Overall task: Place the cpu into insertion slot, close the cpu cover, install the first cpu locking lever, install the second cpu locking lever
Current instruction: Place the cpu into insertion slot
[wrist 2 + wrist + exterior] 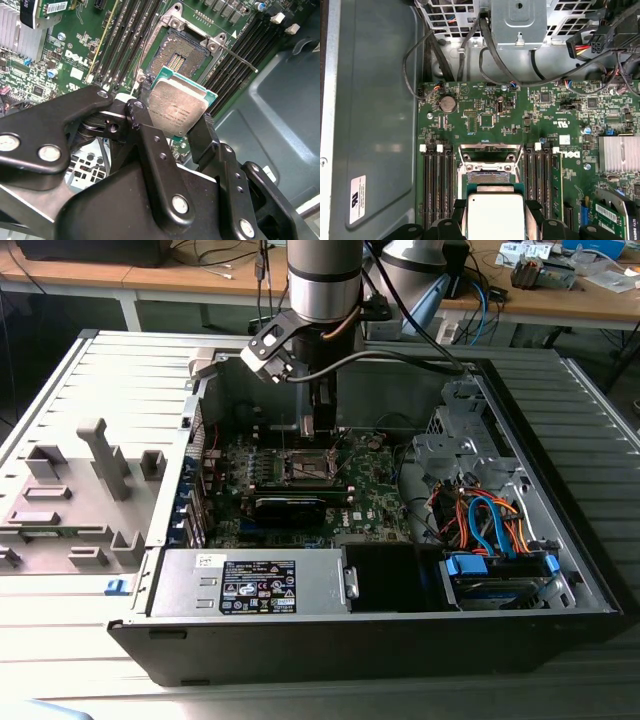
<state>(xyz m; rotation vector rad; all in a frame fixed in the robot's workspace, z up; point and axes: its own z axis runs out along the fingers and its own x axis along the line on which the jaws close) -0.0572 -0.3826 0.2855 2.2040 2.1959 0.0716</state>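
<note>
My two fingers [202,137] are clenched on opposite edges of the one cpu [177,107], which hangs just above the one insertion slot [182,52], apart from it. I judge the cpu light, stiff and delicate underneath. Its edges are the safe hold, though smooth metal could slip.

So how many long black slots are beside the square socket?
8 slots: four on one side of the socket, four on the other. The gripper hides their ends.

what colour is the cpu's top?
The cpu top is silvery-grey metal, green rim; best in the second wrist view.
</note>
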